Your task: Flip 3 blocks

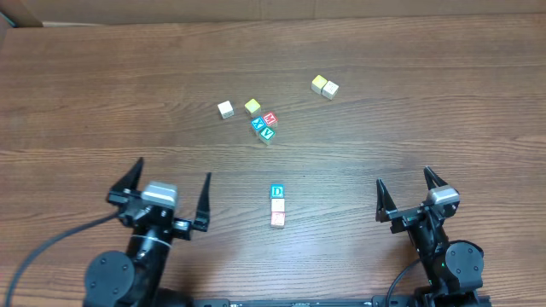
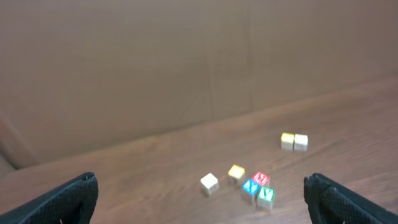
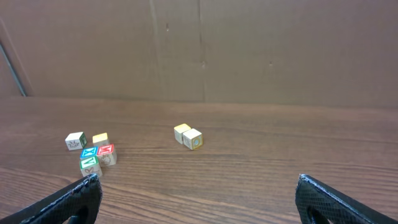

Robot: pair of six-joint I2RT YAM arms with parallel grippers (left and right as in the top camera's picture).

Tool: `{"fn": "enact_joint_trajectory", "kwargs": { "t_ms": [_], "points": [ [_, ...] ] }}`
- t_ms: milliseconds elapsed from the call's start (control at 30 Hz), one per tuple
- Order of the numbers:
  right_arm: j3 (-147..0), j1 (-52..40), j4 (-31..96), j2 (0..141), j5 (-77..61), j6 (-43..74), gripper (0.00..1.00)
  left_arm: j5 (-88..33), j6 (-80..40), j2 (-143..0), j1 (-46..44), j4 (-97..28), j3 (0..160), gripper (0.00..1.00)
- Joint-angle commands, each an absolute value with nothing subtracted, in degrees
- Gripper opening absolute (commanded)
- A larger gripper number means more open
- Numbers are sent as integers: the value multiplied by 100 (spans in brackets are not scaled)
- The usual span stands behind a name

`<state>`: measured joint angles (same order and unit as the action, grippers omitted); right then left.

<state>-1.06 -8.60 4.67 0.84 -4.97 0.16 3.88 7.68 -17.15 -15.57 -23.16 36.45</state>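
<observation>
Three blocks stand in a short column at the table's near middle: a blue-faced D cube (image 1: pixel 276 192), a whitish cube (image 1: pixel 277 205) touching it, and a cube with a plain pale pink top nearest the front. My left gripper (image 1: pixel 172 170) is open to their left, nothing between its fingers (image 2: pixel 68 199). My right gripper (image 1: pixel 403 176) is open to their right, fingers (image 3: pixel 342 202) spread wide and empty. Neither wrist view shows the column.
Farther back is a cluster: white cube (image 1: pixel 225 109), yellow-topped cube (image 1: pixel 252 107), red M cube (image 1: pixel 270 118), blue X cube (image 1: pixel 258 124), green V cube (image 1: pixel 268 133). A yellow and pale pair (image 1: pixel 324 86) lies back right. A cardboard wall (image 3: pixel 199 50) backs the table.
</observation>
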Motion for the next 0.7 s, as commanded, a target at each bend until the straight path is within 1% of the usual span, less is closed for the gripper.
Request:
{"fn": "enact_joint_trajectory", "kwargs": {
  "t_ms": [0, 100, 233, 533, 667],
  "points": [
    [-45, -823, 440, 16, -440, -3, 100, -635, 1026, -1175, -1286, -1756, 2779, 100],
    [-45, -823, 440, 16, -440, -3, 100, -1092, 1024, -738, -1033, -1079, 2005, 100],
    [-45, -823, 440, 16, -440, -3, 100, -1483, 1007, -384, -775, -543, 1356, 99],
    [-45, -823, 440, 16, -440, -3, 100, -1441, 561, -25, -532, -167, 556, 100],
    [-45, -823, 440, 16, -440, -3, 100, -1444, 379, -16, -447, 204, 211, 100]
  ]
}}
